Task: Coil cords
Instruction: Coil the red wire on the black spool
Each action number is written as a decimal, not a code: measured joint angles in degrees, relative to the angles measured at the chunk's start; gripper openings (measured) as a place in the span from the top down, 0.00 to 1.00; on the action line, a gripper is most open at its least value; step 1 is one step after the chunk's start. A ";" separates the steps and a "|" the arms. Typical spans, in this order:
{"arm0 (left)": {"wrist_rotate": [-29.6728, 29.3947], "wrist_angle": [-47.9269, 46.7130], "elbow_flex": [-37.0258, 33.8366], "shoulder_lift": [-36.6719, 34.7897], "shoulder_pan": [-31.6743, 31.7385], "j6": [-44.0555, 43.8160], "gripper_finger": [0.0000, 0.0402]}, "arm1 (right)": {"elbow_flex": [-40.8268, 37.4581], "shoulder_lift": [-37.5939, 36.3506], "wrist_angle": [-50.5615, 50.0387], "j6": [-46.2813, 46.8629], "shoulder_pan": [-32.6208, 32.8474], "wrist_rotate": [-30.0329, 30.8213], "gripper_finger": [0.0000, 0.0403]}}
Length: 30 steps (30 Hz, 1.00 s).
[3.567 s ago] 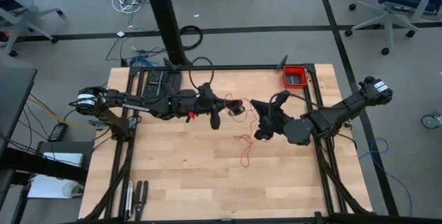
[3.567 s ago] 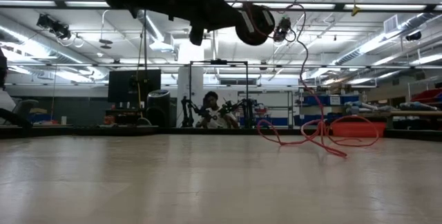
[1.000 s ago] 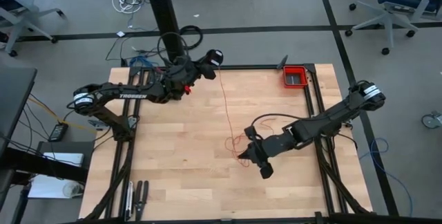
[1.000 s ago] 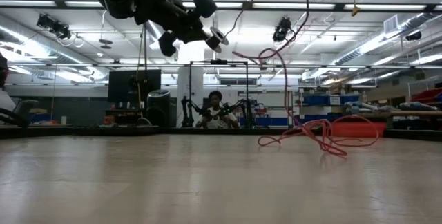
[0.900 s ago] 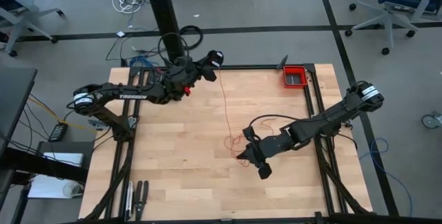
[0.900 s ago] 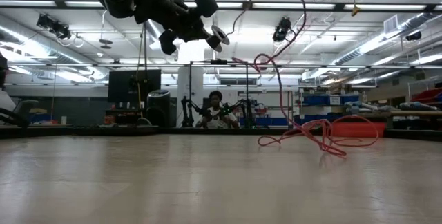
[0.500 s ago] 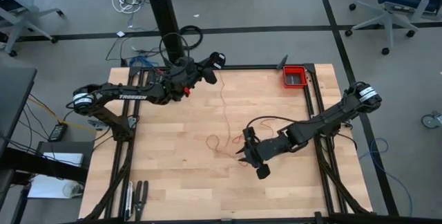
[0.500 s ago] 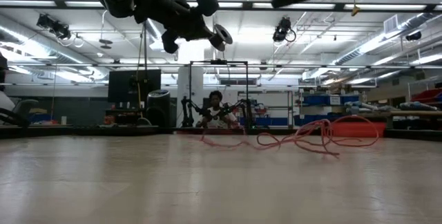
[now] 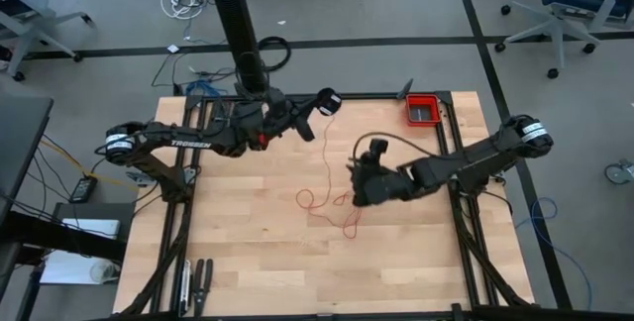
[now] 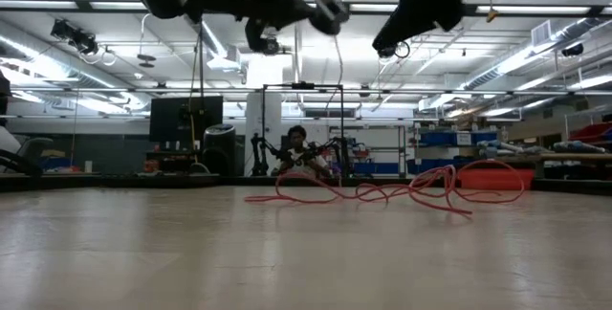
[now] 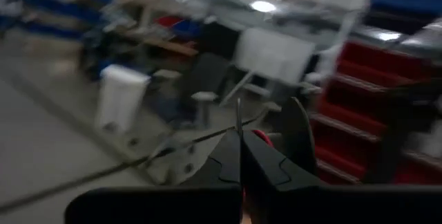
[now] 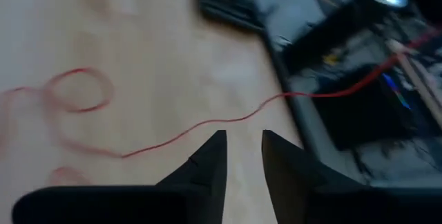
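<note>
one red bin (image 9: pixel 424 110) is seen at the far right corner of the tabletop (image 9: pixel 248 242), well apart from everything else on it, and a dark flat panel (image 9: pixel 230 118) lies at the far left edge beneath the left arm. nothing is seen lying between the two arms except the cord (image 9: pixel 324 177) itself. one cord is counted: a thin red strand that runs down from the left gripper (image 9: pixel 328 102), raised over the far middle of the tabletop, and ends in loose loops on the wood near the centre. the left gripper is closed on the cord's upper end. the right gripper (image 9: pixel 359 190) is held above the tabletop just beside those loops, its two fingers (image 12: pixel 210 160) parted by a narrow gap with nothing between them. two arms and two grippers are counted. the surface is pale wood in a black frame. beyond it a large workshop is seen, with ceiling strip lights, shelving, office chairs and a seated person (image 10: pixel 297 153) at the far side.
</note>
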 joint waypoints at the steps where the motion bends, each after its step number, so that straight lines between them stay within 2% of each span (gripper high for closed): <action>1: 0.76 1.39 0.00 0.00 -0.57 0.90 0.99 | 0.00 -0.01 0.42 -0.16 -0.91 1.43 0.80; 9: 1.37 3.94 0.00 -0.02 -4.64 1.35 0.99 | -0.02 -0.15 5.98 -4.62 -5.45 2.02 0.85; 15: 1.40 6.26 0.00 -0.02 -7.45 2.68 0.99 | -1.15 -0.99 8.91 -2.95 -6.95 -1.85 0.85; 23: 1.13 6.49 0.00 0.00 -9.51 4.16 0.99 | -16.46 -8.47 27.00 -3.47 -8.04 -5.11 0.86; 30: 1.09 6.50 0.00 0.00 -10.10 3.74 0.99 | -25.97 -12.92 41.04 -1.85 -10.35 -16.66 0.86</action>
